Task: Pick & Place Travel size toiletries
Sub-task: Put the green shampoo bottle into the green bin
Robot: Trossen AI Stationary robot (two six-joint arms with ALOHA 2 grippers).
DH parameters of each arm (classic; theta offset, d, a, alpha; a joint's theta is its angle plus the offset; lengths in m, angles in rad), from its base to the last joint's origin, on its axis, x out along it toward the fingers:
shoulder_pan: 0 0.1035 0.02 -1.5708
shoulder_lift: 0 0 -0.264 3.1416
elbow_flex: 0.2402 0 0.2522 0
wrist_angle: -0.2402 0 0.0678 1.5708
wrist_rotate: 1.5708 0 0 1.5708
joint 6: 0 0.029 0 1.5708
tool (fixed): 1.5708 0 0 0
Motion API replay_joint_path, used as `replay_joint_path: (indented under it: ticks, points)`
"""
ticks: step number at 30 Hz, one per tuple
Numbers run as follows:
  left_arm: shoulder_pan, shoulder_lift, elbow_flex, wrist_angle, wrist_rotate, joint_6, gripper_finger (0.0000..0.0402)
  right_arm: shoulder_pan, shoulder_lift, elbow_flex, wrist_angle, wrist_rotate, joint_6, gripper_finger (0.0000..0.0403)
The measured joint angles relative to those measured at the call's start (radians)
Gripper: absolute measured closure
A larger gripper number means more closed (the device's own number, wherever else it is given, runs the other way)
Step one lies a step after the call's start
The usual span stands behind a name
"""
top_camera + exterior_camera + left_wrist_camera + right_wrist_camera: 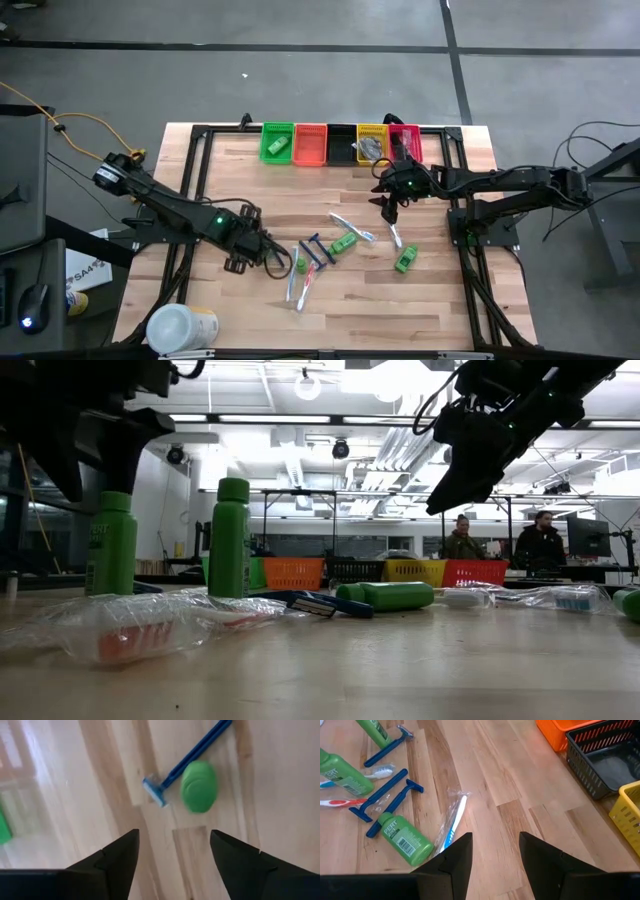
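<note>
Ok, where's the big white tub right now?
In the high view, the white tub lies at the table's near left corner, in front of the left arm, well apart from the toiletries in the middle.

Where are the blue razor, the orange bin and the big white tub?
blue razor [192, 755], left wrist view, on its handle.
orange bin [311, 144], high view, on its rim.
white tub [176, 327], high view, on its round top.

Smooth pale wood table [440, 300] — glossy green plastic bottles [406, 838], crinkly clear wrappers [130, 622].
</note>
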Motion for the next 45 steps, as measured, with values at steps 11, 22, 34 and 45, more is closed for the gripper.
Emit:
replay_joint_path:
  ticks: [11, 22, 34, 45]
  points:
    - [0.000, 0.005, -0.012, 0.095, 0.035, 0.051, 0.0151, 0.000, 0.000, 0.000, 0.001, -0.002, 0.000, 0.0247]
    - [0.000, 0.011, -0.052, 0.177, 0.023, 0.074, 0.0151, 0.000, 0.000, 0.000, 0.002, -0.002, 0.001, 0.0247]
    - [0.035, 0.090, -0.053, 0.188, 0.029, 0.098, 0.0153, 0.000, 0.000, 0.000, 0.001, -0.002, -0.004, 0.0247]
    - [0.033, 0.090, -0.053, 0.220, 0.113, 0.099, 0.0233, 0.000, 0.000, 0.000, 0.001, -0.002, -0.007, 0.0247]
